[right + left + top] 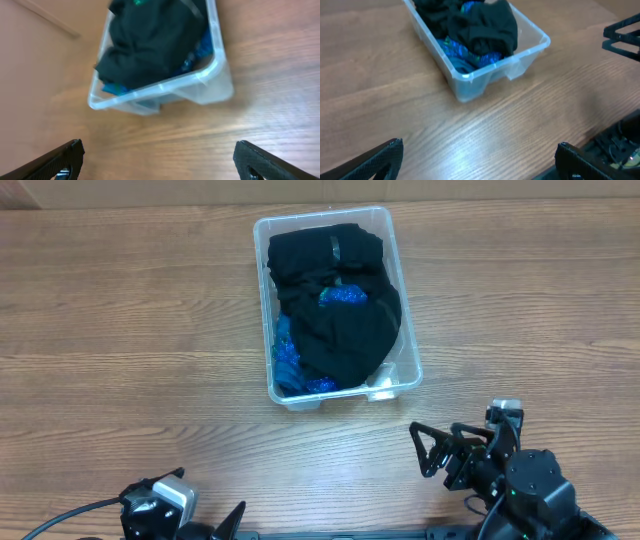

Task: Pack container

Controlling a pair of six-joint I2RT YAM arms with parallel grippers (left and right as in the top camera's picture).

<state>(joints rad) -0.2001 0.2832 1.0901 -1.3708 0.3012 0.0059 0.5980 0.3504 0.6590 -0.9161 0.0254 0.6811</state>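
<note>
The clear plastic container (264, 310) stands at the table's middle back, filled with bunched black clothing (340, 300) and a blue patterned fabric (288, 365) along its left side. Both arms are back at the front edge, well short of it. My right gripper (428, 452) is open with nothing in it, at the front right. In its wrist view it (159, 147) hangs over bare wood, with the container (150, 92) ahead. My left gripper (479, 150) is also open and holds nothing. The container (470, 75) lies beyond it, and black clothing (480, 25) is heaped above the rim.
Wood-grain table (120, 330) stretches on all sides of the container. The right gripper's fingers (622, 37) show at the right edge of the left wrist view. The left arm's base (155, 502) sits at the front left edge.
</note>
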